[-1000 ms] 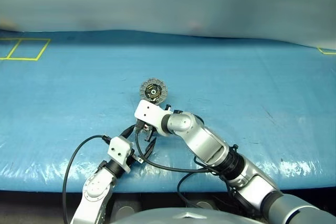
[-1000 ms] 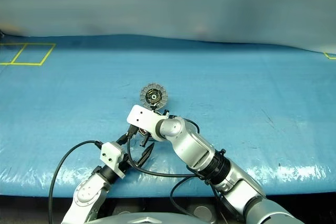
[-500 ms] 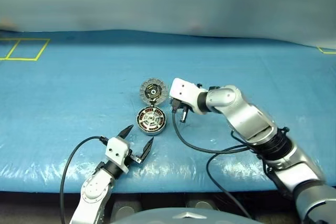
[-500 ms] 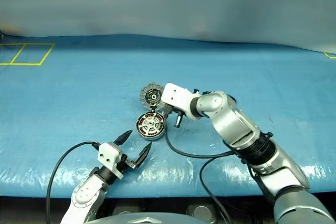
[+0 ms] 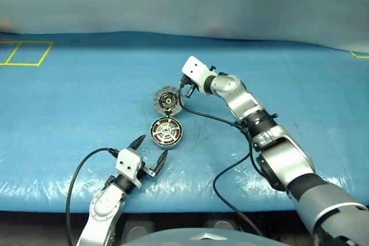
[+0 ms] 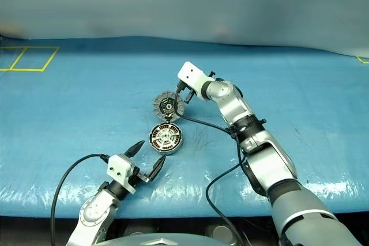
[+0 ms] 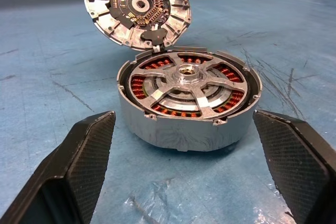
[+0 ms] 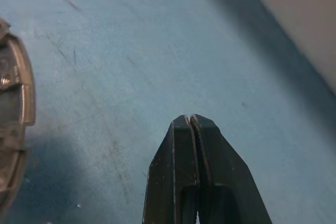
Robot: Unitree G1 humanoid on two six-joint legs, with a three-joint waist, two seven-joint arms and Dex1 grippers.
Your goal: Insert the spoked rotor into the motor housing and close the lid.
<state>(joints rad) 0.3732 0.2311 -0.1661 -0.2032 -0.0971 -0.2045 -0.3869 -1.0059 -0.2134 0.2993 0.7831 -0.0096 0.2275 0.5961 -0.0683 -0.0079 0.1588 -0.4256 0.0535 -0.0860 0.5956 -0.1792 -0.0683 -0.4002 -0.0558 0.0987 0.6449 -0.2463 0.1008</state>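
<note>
The grey motor housing (image 5: 166, 133) lies on the blue table, and the spoked rotor (image 7: 186, 73) sits inside it over the copper coils. The lid (image 5: 168, 99) stands open behind the housing, hinged at its far edge, with its inner face toward me. My left gripper (image 5: 150, 152) is open just in front of the housing, its fingers (image 7: 86, 153) spread to either side without touching it. My right gripper (image 5: 184, 91) is shut and empty. It hovers at the far right of the lid, whose rim (image 8: 14, 95) lies off to one side of the closed fingertips (image 8: 184, 129).
A blue plastic sheet (image 5: 277, 96) covers the table. Yellow tape squares (image 5: 26, 53) mark the far left and a yellow corner (image 5: 360, 56) marks the far right. Black cables (image 5: 216, 120) trail from both wrists across the sheet. A grey wall rises behind.
My right gripper, still shut, has swung from over the housing to the far right side of the lid, uncovering the housing with the rotor in it. The left gripper has kept still.
</note>
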